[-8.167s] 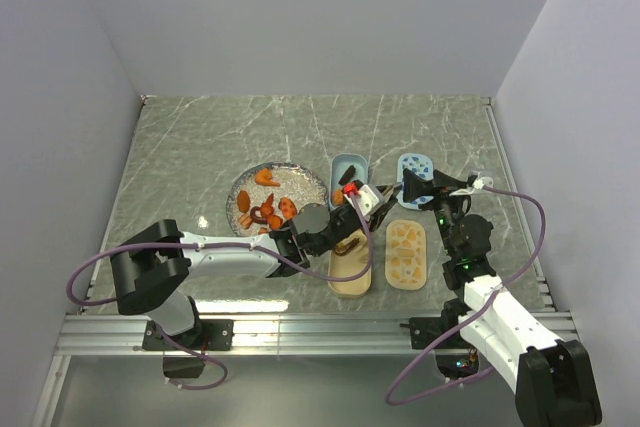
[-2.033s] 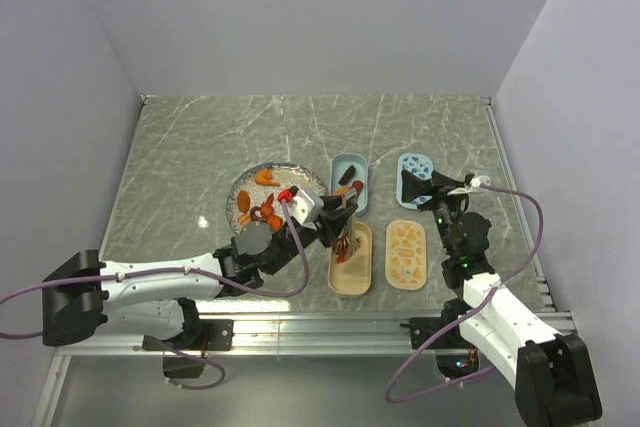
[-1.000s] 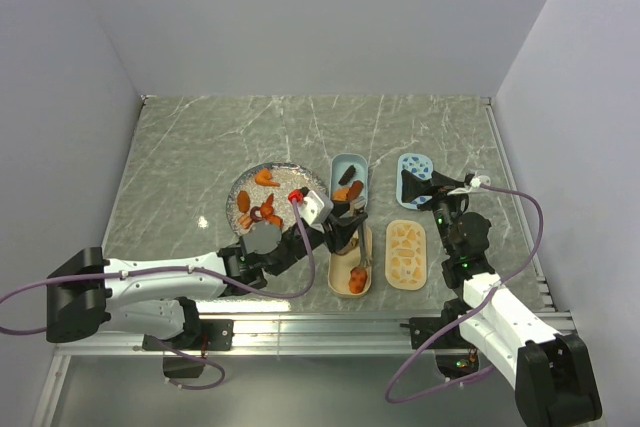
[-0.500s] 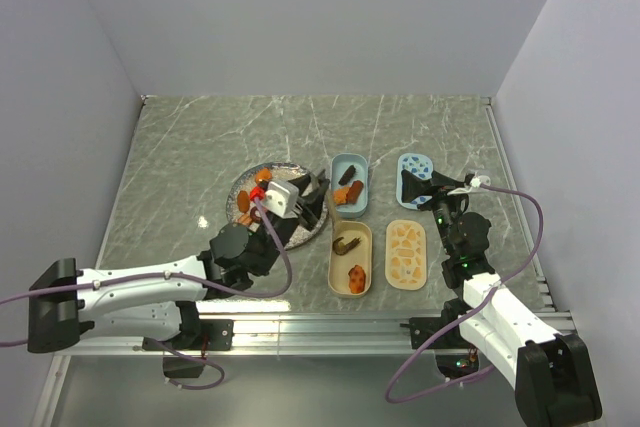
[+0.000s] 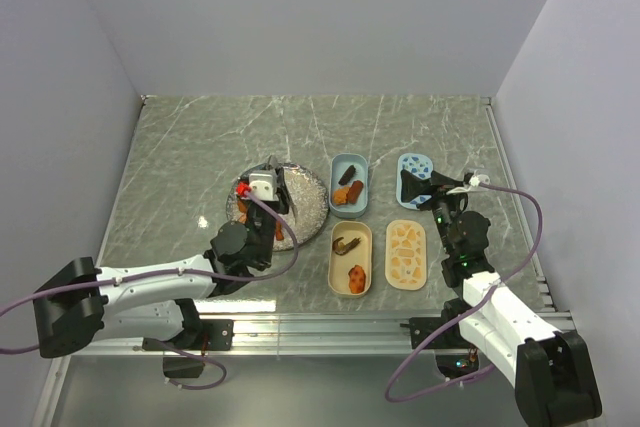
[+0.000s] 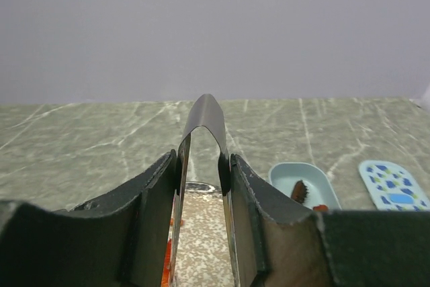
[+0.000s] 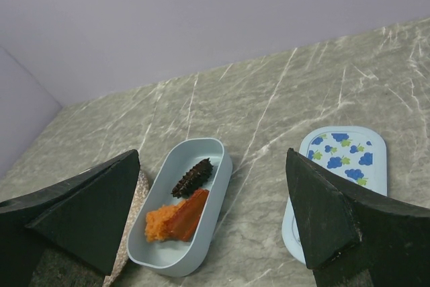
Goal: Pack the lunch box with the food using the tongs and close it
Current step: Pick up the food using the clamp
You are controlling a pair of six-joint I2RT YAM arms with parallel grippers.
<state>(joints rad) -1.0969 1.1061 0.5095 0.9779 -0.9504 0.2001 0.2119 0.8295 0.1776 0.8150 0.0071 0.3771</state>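
Observation:
My left gripper [image 5: 264, 190] hovers over the speckled plate [image 5: 308, 199], shut on the metal tongs [image 6: 205, 111]. The tongs' tips are out of view, and nothing shows between their arms. Orange food [image 6: 167, 261] lies on the plate beside the left tong arm. The lunch box's blue tub [image 5: 349, 164] holds a dark chunk [image 7: 191, 177] and orange chunks [image 7: 176, 218]. Its beige tub [image 5: 335, 282] holds a dark piece [image 5: 345, 244] and an orange piece [image 5: 357, 274]. My right gripper [image 5: 420, 185] stands open above the table, over the patterned blue lid [image 7: 342, 166].
A beige lid [image 5: 406, 254] lies right of the beige tub, and the patterned blue lid [image 5: 415, 167] lies behind it. The plate's edge [image 7: 132, 214] shows left of the blue tub. White walls close in the marbled table on three sides.
My left gripper has carried the tongs from over the beige tub, left and back, to above the plate. An orange piece stays in the beige tub. The right arm has not moved.

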